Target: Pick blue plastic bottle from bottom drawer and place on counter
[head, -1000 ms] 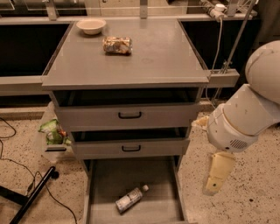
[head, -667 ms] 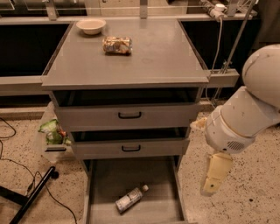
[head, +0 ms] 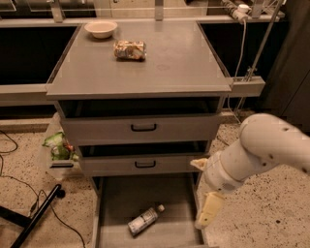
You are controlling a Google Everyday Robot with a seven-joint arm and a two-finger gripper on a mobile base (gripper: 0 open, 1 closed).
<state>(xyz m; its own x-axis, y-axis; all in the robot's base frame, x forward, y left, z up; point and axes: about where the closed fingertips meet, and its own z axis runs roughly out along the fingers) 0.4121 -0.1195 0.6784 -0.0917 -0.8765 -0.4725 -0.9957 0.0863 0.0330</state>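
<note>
In pulled-out bottom drawer (head: 145, 193): blue plastic bottle (head: 144, 220), on its side on the bare floor, cap toward back right. Just right of the drawer's right wall, apart from bottle: gripper (head: 208, 210), pointing down; open. On counter (head: 179, 58): bowl (head: 100, 28), can on its side.

Floor is speckled terrazzo (head: 271, 213), light dim and warm. Dark recesses (head: 29, 53) sit either side behind the cabinet, with a grey ledge (head: 22, 93) along them. Two grey drawers (head: 140, 128) have black handles. Left: black cables (head: 14, 181), black stand leg (head: 36, 218), what looks like a clear bin (head: 57, 154) of green packets. Top right: white power strip (head: 238, 8). Low right: gripper (head: 202, 222) beside the cabinet.
</note>
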